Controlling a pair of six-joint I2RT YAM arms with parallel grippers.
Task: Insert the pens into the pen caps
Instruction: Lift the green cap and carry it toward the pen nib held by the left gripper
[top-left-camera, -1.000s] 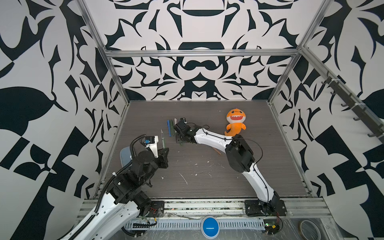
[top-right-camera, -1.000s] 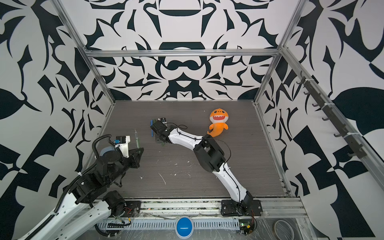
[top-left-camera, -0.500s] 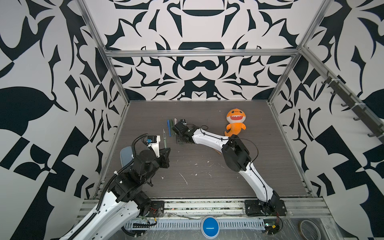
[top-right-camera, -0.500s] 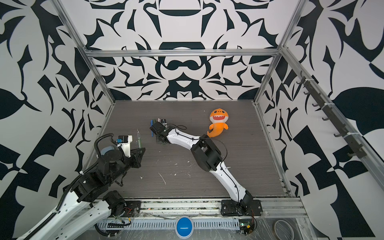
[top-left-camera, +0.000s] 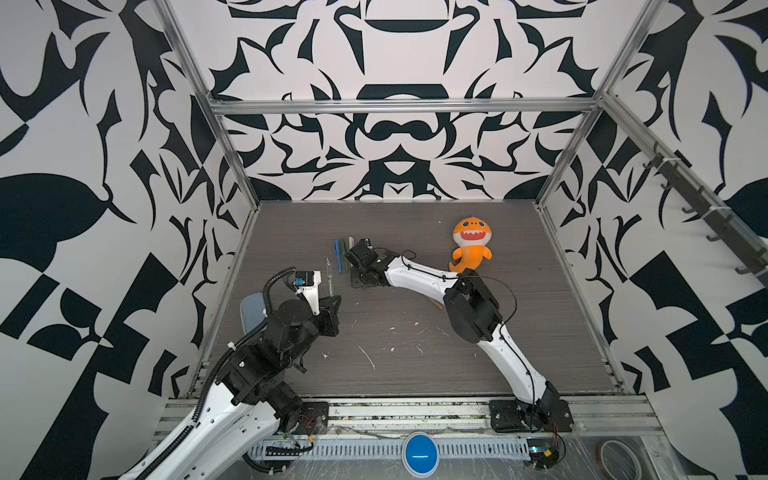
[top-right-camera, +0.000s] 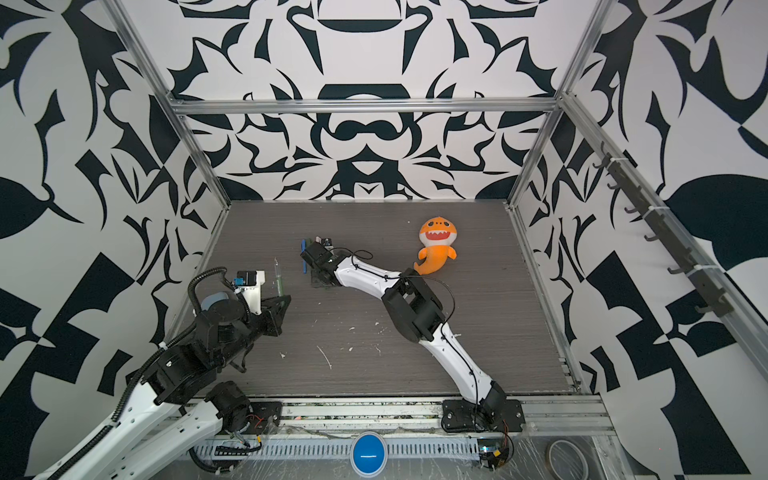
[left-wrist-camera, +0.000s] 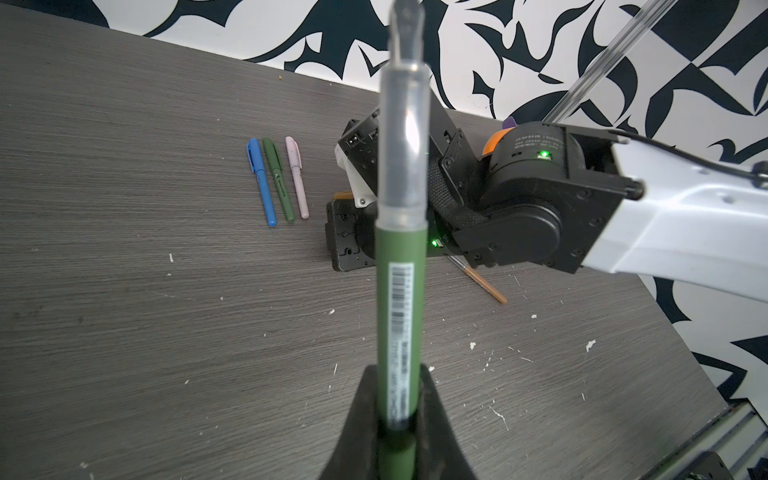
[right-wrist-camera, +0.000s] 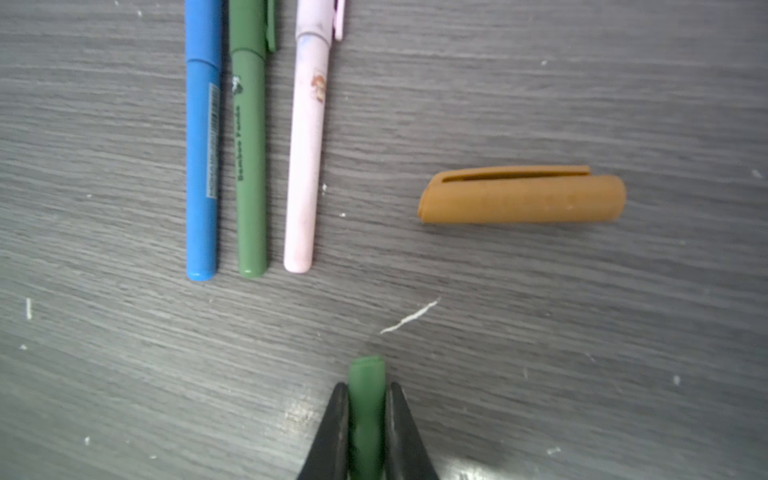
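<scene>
Right wrist view: the right claw (right-wrist-camera: 366, 390) has just squeezed shut on the short dark green plastic pen cap (right-wrist-camera: 365, 370), low over the grey wooden table (right-wrist-camera: 582, 332). The left claw (left-wrist-camera: 399, 374) is clamped on the long green plastic pen with the clear tip (left-wrist-camera: 401, 291), holding it up nearby. So pen and cap can come together next, I think. Whether the cap has left the table is hard to see.
</scene>
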